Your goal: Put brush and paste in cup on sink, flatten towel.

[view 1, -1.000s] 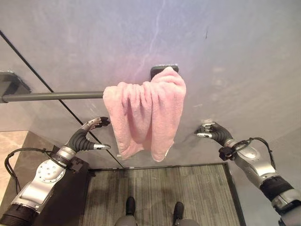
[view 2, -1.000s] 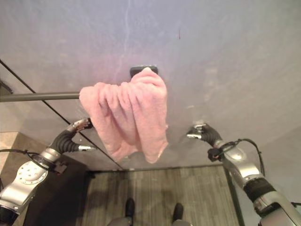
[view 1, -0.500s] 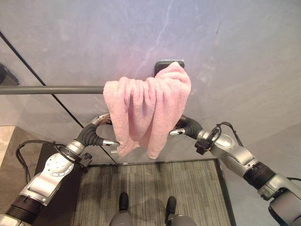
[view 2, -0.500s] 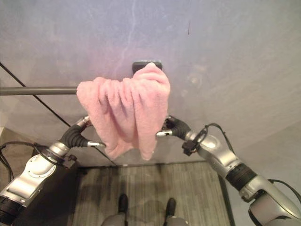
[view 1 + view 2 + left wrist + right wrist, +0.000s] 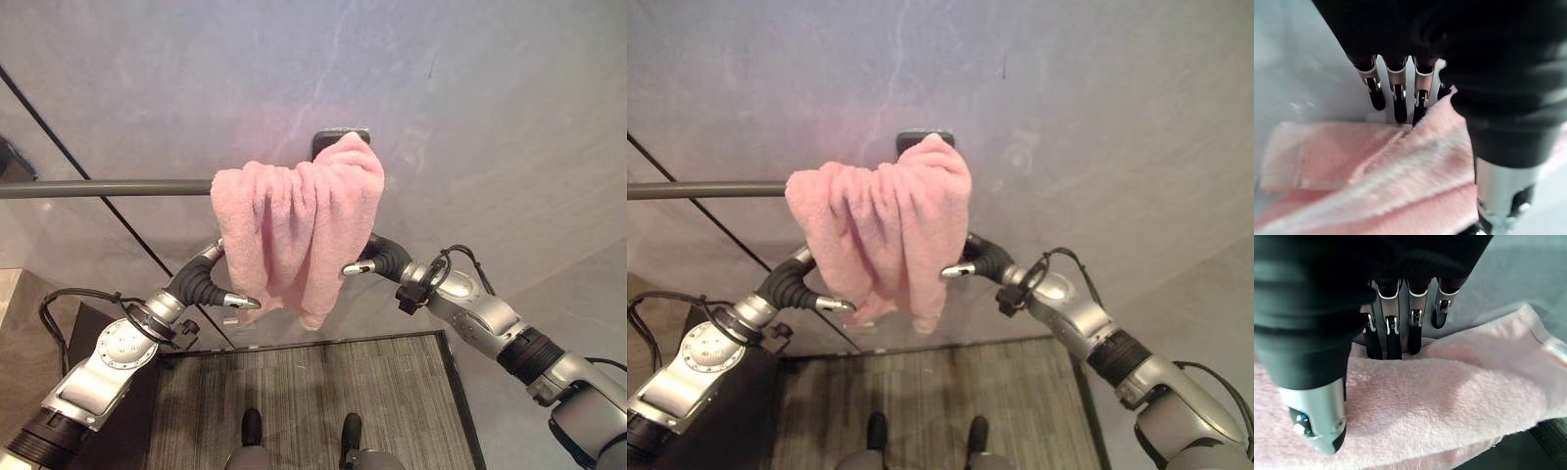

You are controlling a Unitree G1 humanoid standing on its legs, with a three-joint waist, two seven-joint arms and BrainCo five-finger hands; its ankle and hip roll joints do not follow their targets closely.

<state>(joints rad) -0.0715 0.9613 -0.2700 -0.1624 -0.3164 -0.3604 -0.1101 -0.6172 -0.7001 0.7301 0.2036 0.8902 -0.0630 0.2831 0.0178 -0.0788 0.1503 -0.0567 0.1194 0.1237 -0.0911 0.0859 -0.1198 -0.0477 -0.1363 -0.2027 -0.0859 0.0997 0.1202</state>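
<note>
A pink towel hangs bunched in folds at the right end of a grey rail, below the rail's dark wall bracket. My left hand is at the towel's lower left edge. Its straight fingers reach behind the cloth and its thumb is in front, apart from them. My right hand is at the towel's right edge, fingers straight behind the cloth, thumb lying over the front. Both hands are open with cloth between thumb and fingers.
The rail is fixed to a grey wall crossed by a dark diagonal seam. Below lies a striped grey floor mat. A dark cabinet and a tan surface stand at the lower left.
My right hand has swung in from the far right to the towel's right edge. The left hand has moved up and in, reaching the towel's lower left corner. The camera shifted slightly.
</note>
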